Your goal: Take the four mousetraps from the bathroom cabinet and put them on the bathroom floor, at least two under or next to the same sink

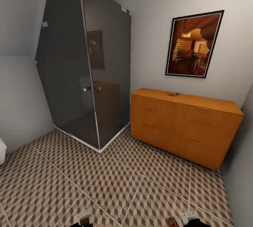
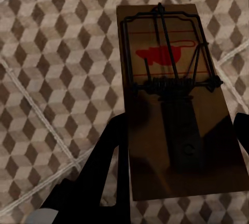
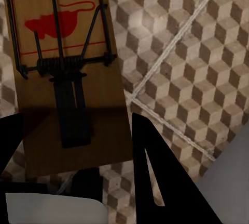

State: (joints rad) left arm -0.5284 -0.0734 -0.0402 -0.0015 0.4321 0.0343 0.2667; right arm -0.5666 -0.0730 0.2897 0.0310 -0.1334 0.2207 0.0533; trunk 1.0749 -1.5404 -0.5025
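Each wrist view shows a mousetrap clamped between jaws: left gripper (image 2: 176, 146) on one mousetrap (image 2: 174, 99), right gripper (image 3: 72, 146) on another (image 3: 65, 73); head view adds cabinet (image 1: 182, 125), shower enclosure (image 1: 84, 65), cube-patterned bathroom floor (image 1: 116, 185)

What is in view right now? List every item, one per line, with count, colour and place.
Mousetraps: one tan board between the left jaws, one between the right jaws; a small dark item on the cabinet top, too small to identify.
Cabinet: one, orange-brown, against the right-hand wall under the picture.
Shower enclosure: one, dark smoked glass, in the corner beside the cabinet.
Framed picture: one, black frame, orange-brown image, on the wall.
Bathroom floor: brown, beige and grey cube-pattern tiles.
White object: one, at the head view's left edge, cut off.
Left gripper: black, shut on a mousetrap.
Right gripper: black, shut on a mousetrap.
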